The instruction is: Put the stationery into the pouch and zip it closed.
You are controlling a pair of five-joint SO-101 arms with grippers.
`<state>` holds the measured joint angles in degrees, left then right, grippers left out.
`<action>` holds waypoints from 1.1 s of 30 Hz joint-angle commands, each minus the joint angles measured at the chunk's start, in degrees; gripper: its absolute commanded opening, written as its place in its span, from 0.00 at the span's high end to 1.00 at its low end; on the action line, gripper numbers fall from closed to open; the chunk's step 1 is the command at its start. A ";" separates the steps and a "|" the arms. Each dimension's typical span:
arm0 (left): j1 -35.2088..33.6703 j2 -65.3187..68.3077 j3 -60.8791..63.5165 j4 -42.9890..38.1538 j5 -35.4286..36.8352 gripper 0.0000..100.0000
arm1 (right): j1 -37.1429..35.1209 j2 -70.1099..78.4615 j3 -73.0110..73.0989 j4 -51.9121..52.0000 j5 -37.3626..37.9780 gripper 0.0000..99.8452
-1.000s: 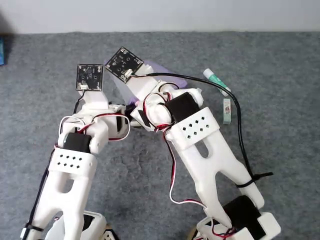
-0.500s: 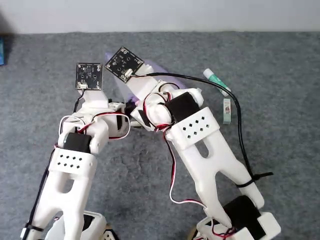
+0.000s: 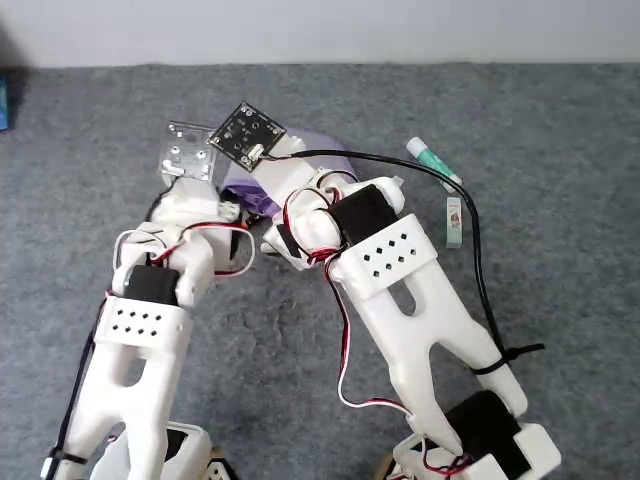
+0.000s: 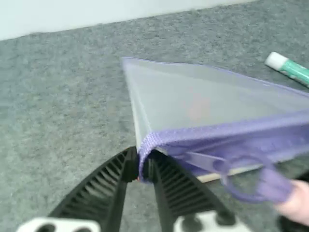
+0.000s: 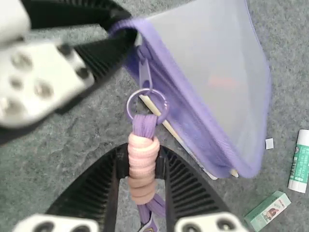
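The translucent pouch (image 4: 203, 104) with a purple zip edge is tilted up off the grey table. My left gripper (image 4: 140, 166) is shut on its corner at the end of the zip. My right gripper (image 5: 142, 157) is shut on the pink bead (image 5: 142, 164) of the purple zip pull strap, with the slider ring (image 5: 147, 104) just in front of it near that same corner. The left gripper (image 5: 123, 36) also appears in the right wrist view. A wooden stick (image 5: 164, 125) lies under the pouch. In the high view the pouch (image 3: 325, 148) pokes out from under both wrists.
A green-and-white glue stick (image 3: 432, 163) and a small green eraser box (image 3: 454, 222) lie on the carpet right of the arms. They also appear in the right wrist view, glue stick (image 5: 300, 162) and box (image 5: 267, 210). Open carpet lies left and front.
The left wrist has tipped back and the pouch has swung and lifted with it. The right wrist stays close beside it, shifted slightly.
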<state>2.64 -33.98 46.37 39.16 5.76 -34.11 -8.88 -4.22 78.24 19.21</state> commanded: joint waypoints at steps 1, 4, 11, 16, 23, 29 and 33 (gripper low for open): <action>-5.45 -0.09 -0.57 -0.88 -0.53 0.99 | 3.74 -3.03 -3.60 0.66 -0.18 0.99; -7.38 -0.09 -0.75 0.88 -0.53 0.99 | 6.29 -3.03 -3.87 0.57 -0.09 0.99; -7.65 -0.09 -0.66 1.93 -3.60 0.99 | 12.09 -3.03 -3.87 1.01 0.88 0.99; -7.65 -0.09 -0.75 1.93 -3.69 0.99 | 16.04 -3.03 -3.87 1.01 3.52 0.99; -7.65 -0.44 -5.67 5.98 -3.87 0.99 | 13.05 -5.23 -5.54 0.84 3.52 0.99; -7.65 -0.44 -22.29 18.46 -7.47 0.99 | 7.34 -9.36 -7.12 -0.22 3.52 0.99; -7.65 -0.44 -31.96 24.35 -10.37 0.99 | 6.55 -10.33 -9.93 -1.19 3.52 0.99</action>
<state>-4.57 -33.98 23.16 59.91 -2.42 -26.99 -16.35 -10.02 78.68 22.20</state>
